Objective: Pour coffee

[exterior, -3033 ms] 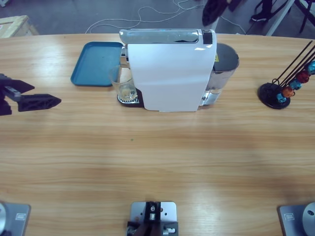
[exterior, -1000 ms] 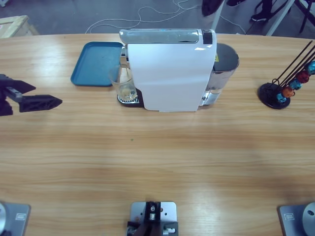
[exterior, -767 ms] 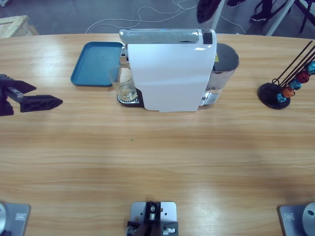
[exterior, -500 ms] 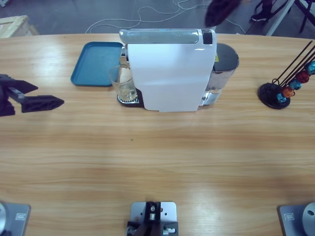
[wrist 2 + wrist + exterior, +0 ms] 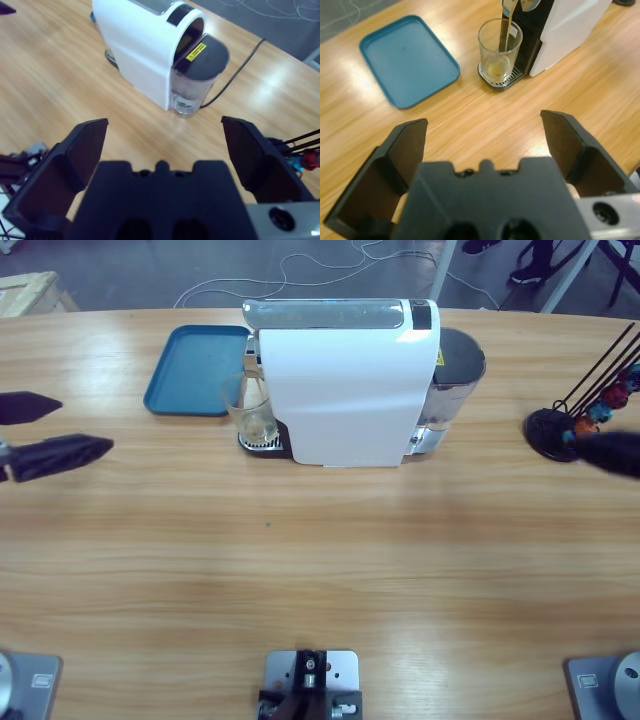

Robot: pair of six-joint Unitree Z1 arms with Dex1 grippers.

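From the high view, a long wooden table (image 5: 320, 540) is filling most of the scene, with a grey floor and a loose white cable (image 5: 300, 265) lying beyond its far edge. A white coffee machine (image 5: 345, 385) is standing near the middle of the far side, a blue tray (image 5: 190, 370) is lying just beside it, and a clear glass (image 5: 248, 410) is sitting on the drip grate under the spout, holding a thin layer of coffee (image 5: 260, 426). A black capsule rack (image 5: 560, 430) is standing at the far end, where the right gripper (image 5: 612, 452) is showing as a dark blur just beside it. The left gripper (image 5: 50, 430) is hovering over bare wood, well apart from the glass, its jaws spread and holding nothing. In the left wrist view, the left gripper (image 5: 482, 145) is gaping wide toward the tray (image 5: 407, 57) and the glass (image 5: 500, 50), where the pale brown coffee (image 5: 496, 67) is lying at the bottom. In the right wrist view, the right gripper (image 5: 165, 145) is likewise standing open and empty, facing the machine (image 5: 145, 42), its water tank (image 5: 192, 85) and a black power cord (image 5: 235, 70) trailing across the wood.
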